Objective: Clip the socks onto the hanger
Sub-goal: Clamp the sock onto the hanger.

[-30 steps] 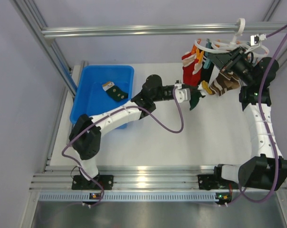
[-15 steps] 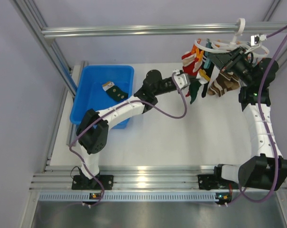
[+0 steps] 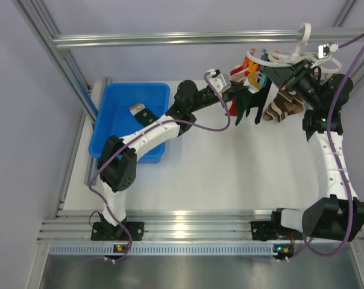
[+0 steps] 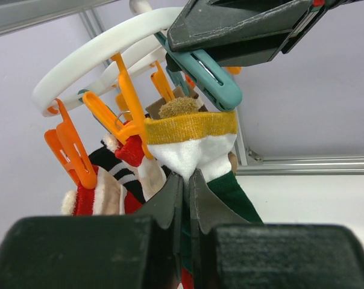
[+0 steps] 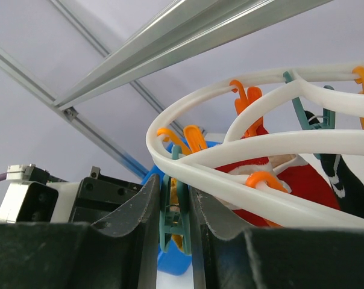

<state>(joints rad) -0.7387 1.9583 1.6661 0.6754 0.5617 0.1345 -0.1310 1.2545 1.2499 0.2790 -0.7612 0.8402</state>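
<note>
Sock [image 4: 197,150] in tight left gripper [image 4: 186,178], teal peg [image 5: 167,218] in right gripper [image 5: 175,188]

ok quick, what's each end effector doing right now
Left end effector: closed, holding the green sock by its white cuff.
Right end effector: closed, pinching a teal peg on the hanger.

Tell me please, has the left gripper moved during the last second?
Yes. In the top view the left gripper, shut on a green sock, has gone up the picture, from level with the blue bin's middle toward the hanger and the crossbar.
</note>
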